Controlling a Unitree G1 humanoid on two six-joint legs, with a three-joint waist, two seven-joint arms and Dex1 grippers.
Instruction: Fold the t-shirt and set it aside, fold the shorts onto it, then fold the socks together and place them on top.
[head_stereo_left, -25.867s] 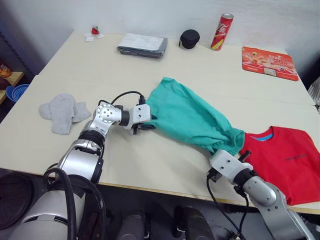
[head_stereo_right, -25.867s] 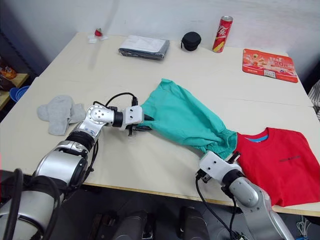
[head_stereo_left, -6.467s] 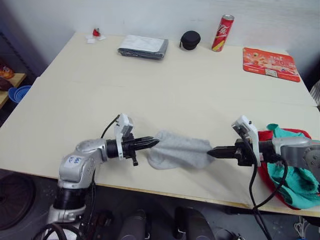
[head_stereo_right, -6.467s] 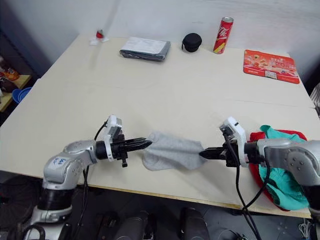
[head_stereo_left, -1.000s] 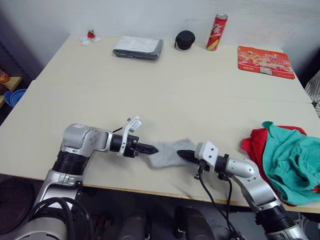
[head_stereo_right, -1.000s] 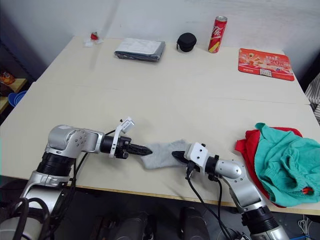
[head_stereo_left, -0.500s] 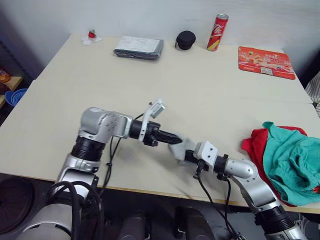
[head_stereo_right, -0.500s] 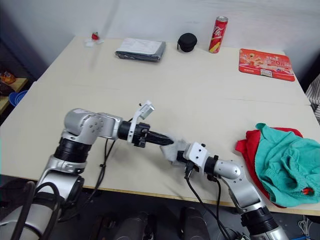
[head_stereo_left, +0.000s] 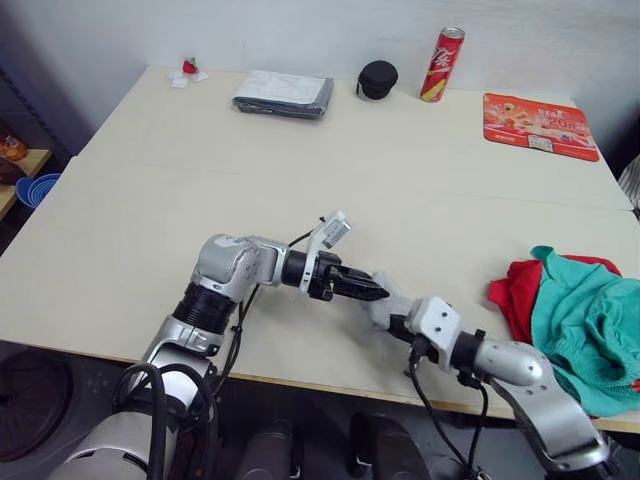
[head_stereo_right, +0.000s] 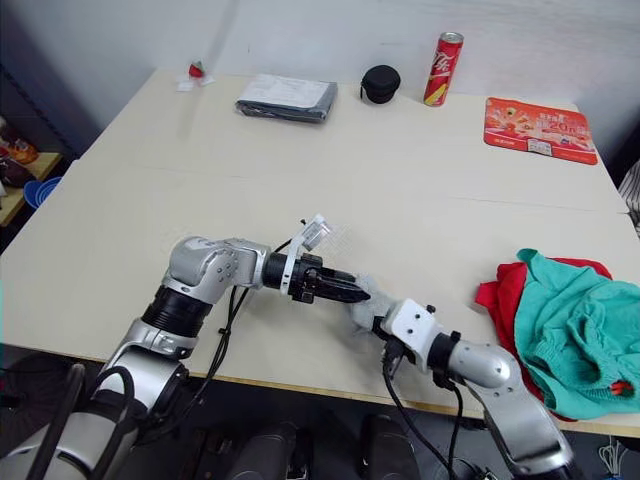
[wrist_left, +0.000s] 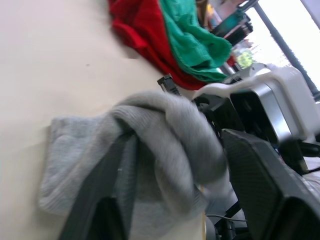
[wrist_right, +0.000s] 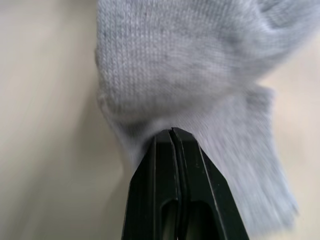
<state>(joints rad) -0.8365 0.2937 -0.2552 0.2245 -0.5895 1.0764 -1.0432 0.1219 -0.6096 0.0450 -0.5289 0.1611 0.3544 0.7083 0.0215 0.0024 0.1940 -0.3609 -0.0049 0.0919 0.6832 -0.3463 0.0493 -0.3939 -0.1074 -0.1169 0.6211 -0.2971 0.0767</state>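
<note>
Grey socks (head_stereo_left: 381, 297) bunched beside shorts-topped (head_stereo_left: 590, 325) t-shirt (head_stereo_left: 512, 297)

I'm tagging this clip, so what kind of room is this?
Probably a lab or office workroom, not a home: a plain pale table against a bare wall, with a drink can and a red mat at the back.

The socks (head_stereo_left: 378, 296) are mostly hidden between the two pincers. The t-shirt (head_stereo_left: 512, 295) is largely covered by the shorts (head_stereo_left: 590, 330), which are cut off by the picture's edge. The t-shirt's chest print cannot be made out.
</note>
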